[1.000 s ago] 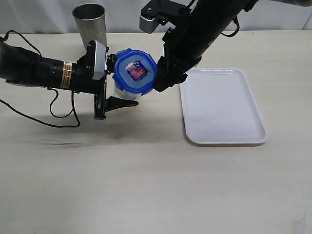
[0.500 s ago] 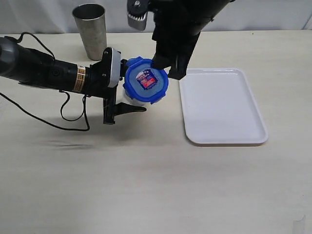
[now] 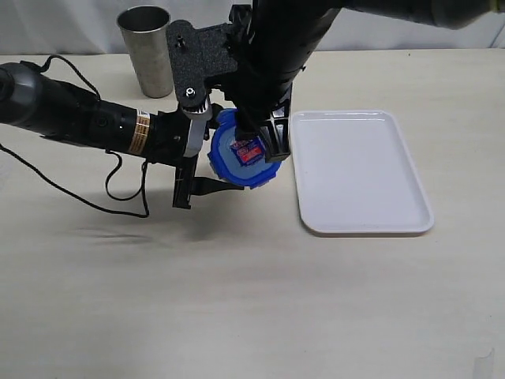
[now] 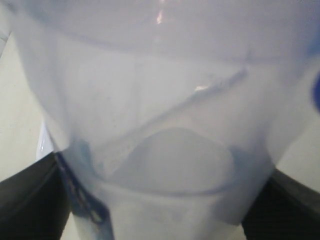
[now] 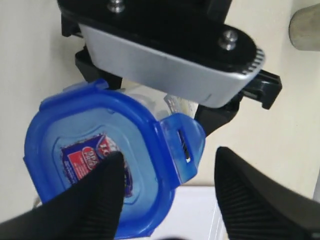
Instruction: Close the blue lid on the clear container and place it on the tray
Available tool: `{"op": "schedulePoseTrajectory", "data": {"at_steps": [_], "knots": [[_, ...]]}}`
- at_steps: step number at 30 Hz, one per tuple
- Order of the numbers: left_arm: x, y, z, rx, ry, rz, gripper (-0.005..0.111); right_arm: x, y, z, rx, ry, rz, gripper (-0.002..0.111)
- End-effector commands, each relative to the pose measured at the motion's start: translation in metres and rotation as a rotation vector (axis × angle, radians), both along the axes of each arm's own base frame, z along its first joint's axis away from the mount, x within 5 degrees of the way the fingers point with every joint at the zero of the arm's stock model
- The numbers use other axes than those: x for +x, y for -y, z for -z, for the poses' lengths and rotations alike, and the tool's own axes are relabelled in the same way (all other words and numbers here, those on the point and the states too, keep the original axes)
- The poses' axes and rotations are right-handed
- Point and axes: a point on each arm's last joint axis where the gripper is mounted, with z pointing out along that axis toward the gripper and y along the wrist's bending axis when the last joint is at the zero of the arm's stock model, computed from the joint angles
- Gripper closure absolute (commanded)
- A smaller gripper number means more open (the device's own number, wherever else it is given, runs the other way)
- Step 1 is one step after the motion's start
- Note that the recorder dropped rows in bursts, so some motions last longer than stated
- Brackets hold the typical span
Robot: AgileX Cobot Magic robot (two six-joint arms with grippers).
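The clear container (image 4: pixel 165 125) fills the left wrist view, and my left gripper (image 4: pixel 160 200) is shut on its body, one dark finger on each side. The blue lid (image 3: pixel 241 160) with its red label sits on the container's mouth, facing the exterior camera, between the steel cup and the tray (image 3: pixel 359 213). My right gripper (image 5: pixel 167 160) hangs open right at the lid (image 5: pixel 95 165). One finger (image 5: pixel 95 200) lies over the label face and the other stands clear of the rim. A lifted snap flap (image 5: pixel 182 145) lies between them.
A grey steel cup (image 3: pixel 147 47) stands at the back left, behind the left arm. The left arm's black cable (image 3: pixel 118 185) loops on the table. Bare table lies in front of the arms and the tray.
The left arm has carried the container and lid to the right and lower, closer to the tray. The right arm has swung over it, its gripper now down at the lid.
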Motion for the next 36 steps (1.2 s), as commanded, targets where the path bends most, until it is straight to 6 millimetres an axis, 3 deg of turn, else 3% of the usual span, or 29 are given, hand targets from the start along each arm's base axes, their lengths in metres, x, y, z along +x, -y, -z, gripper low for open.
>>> {"op": "schedulePoseTrajectory", "data": {"at_steps": [1, 29, 36], "knots": [[0.0, 0.003, -0.01, -0.046, 0.01, 0.013, 0.107, 0.004, -0.003, 0.012, -0.037, -0.01, -0.034, 0.057], [-0.006, 0.008, -0.023, -0.199, -0.026, 0.061, 0.107, 0.004, -0.011, 0.051, -0.092, -0.168, -0.075, 0.068], [-0.006, 0.009, -0.024, -0.217, -0.033, 0.064, 0.107, 0.004, -0.014, 0.05, -0.081, -0.15, -0.08, 0.074]]}}
